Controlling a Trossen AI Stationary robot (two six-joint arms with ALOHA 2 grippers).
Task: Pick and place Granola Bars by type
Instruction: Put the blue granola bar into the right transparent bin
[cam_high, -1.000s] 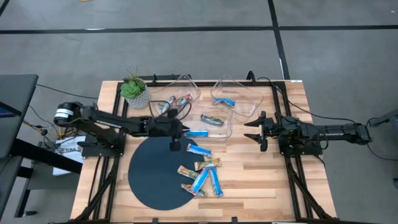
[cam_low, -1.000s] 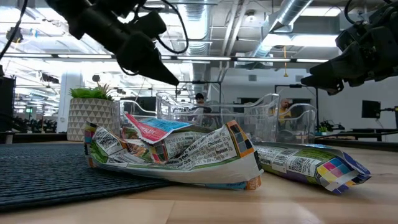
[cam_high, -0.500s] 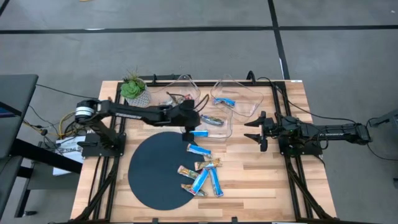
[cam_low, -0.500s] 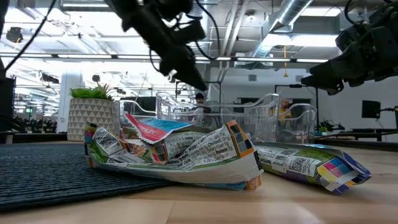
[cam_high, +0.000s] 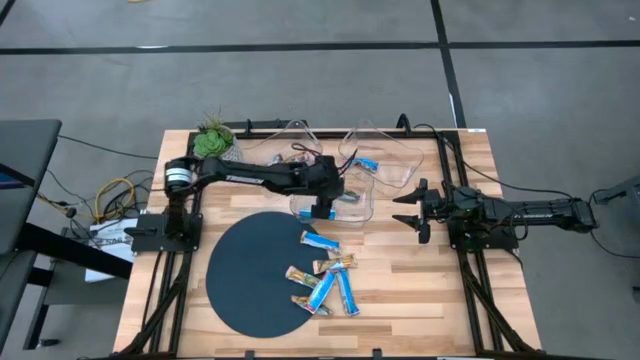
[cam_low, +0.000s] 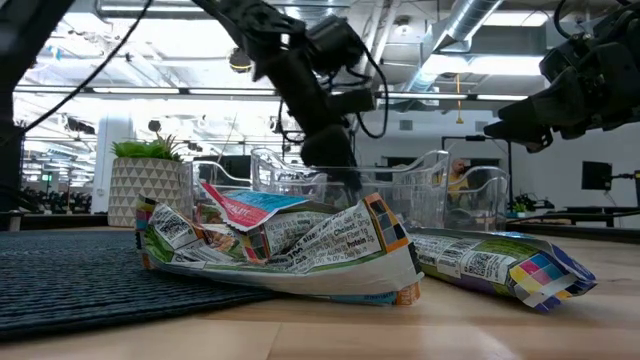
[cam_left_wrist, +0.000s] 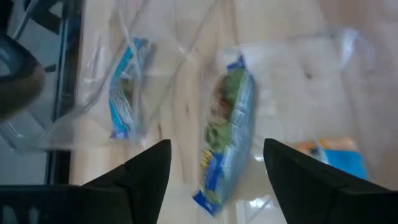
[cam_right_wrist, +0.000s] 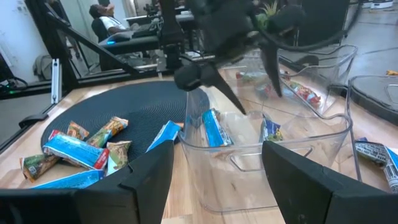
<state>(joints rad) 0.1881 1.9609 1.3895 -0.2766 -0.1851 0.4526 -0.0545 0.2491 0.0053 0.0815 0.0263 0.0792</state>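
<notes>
On wooden desk (cam_high: 420, 280), picking step: left claw (cam_high: 322, 205) spread over clear plastic middle bin (cam_high: 366, 202), blue bar (cam_high: 322, 214) lying inside; next, grasping green-printed bar in that bin; right claw (cam_high: 408, 210) parked, spread, empty

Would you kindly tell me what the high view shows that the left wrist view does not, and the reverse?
Only the high view shows the round dark mat, the loose pile of granola bars, the potted plant and the waiting right claw. Only the left wrist view shows the green-printed bar up close between the left claw's open fingers. Both show that bar's clear bin and the blue bar in the neighbouring bin.
</notes>
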